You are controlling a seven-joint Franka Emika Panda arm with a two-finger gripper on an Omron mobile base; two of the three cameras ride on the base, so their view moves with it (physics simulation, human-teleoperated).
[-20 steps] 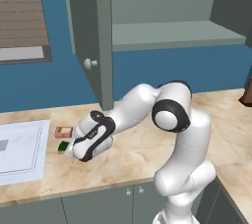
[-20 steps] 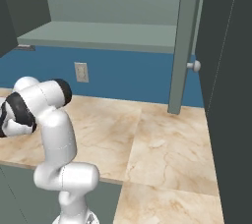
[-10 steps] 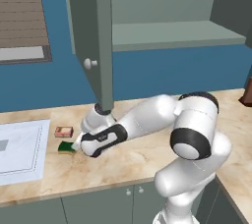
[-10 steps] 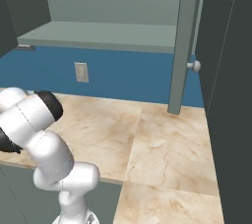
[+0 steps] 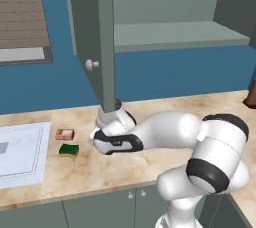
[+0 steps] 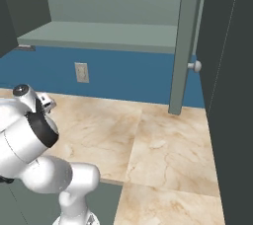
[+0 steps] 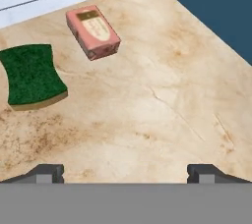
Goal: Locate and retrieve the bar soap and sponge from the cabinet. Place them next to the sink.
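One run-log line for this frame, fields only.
end effector: open, empty | bar soap: on counter by sink | sponge: beside soap, apart | cabinet: door open

Bench (image 5: 150,169): beige marble top, darker veining, seams between slabs visible in right base view. Wall behind is blue backsplash (image 5: 165,79). White wall outlet (image 6: 81,72) on backsplash, just below the shelf edge. Window blinds (image 5: 22,17), brown slats, pale sill, upper left in left base view. Low grey-green base cabinet doors (image 5: 95,209) under the bench front. Dark brown object (image 5: 250,97) at the right edge on the bench, cropped, can't identify.
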